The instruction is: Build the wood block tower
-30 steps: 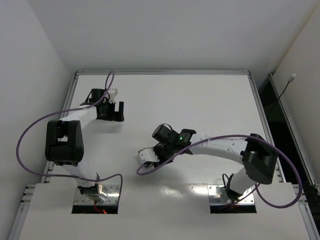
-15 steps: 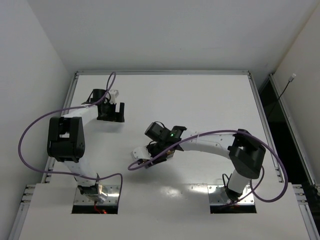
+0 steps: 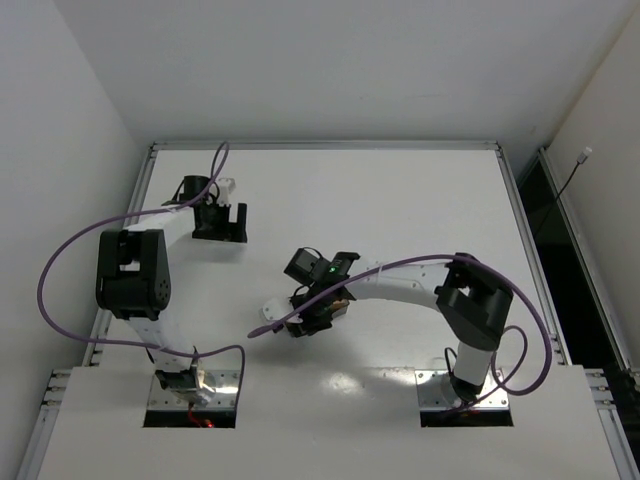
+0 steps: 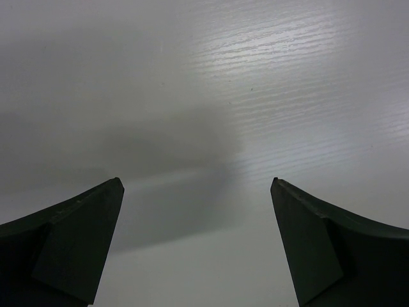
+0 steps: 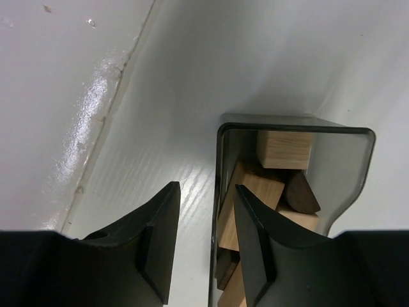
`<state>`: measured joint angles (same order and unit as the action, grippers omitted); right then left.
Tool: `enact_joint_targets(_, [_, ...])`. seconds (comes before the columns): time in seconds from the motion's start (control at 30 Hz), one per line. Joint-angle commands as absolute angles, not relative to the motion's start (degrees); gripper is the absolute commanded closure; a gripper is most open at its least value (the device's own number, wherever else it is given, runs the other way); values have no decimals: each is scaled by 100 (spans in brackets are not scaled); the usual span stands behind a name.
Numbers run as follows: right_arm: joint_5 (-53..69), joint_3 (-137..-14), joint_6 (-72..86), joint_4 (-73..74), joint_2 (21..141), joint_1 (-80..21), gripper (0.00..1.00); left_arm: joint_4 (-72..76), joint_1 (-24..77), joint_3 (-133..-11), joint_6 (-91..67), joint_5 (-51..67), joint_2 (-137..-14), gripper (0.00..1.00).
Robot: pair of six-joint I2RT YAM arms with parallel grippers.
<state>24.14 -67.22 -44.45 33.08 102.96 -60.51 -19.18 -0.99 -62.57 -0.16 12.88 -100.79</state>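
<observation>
The wood blocks lie heaped in a grey translucent tray: a tan cube, a longer tan block, a dark brown rounded piece and more beneath. My right gripper stands narrow astride the tray's left wall, one finger inside and one outside, but has not closed on it yet. In the top view the tray shows to the right of the right gripper at mid table. My left gripper is wide open and empty over bare table, at the far left in the top view. No tower is in view.
A seam in the white surface runs diagonally left of the tray. Purple cables loop off both arms; the right arm's cable hangs beside the tray. White walls bound the table on the far side and both flanks.
My right gripper has swung left and toward the near edge, and the tray has stayed in place. The right arm's elbow has shifted left. The left arm has barely moved.
</observation>
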Motion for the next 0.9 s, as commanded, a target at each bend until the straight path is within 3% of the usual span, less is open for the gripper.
enact_joint_targets(0.0, [2777,-6970,-4474,3261,10345,-6073,64,-1934,-176,-6442,79,1433,-10099,0])
enact_joint_targets(0.33, [2725,-6970,-4263,2892,10581,-6073,73,-1934,-176,-6337,79,1433,-10099,0])
enact_joint_targets(0.47, [2672,-7022,-4140,2778,10705,-6073,90,-1934,-176,-6337,79,1433,-10099,0])
enact_joint_targets(0.5, [2672,-7022,-4140,2777,10757,-6073,100,-1986,-176,-6337,79,1433,-10099,0])
enact_joint_targets(0.87, [3171,-7250,-3035,2118,10441,-5433,100,-1829,-229,-6214,132,1546,-9906,0])
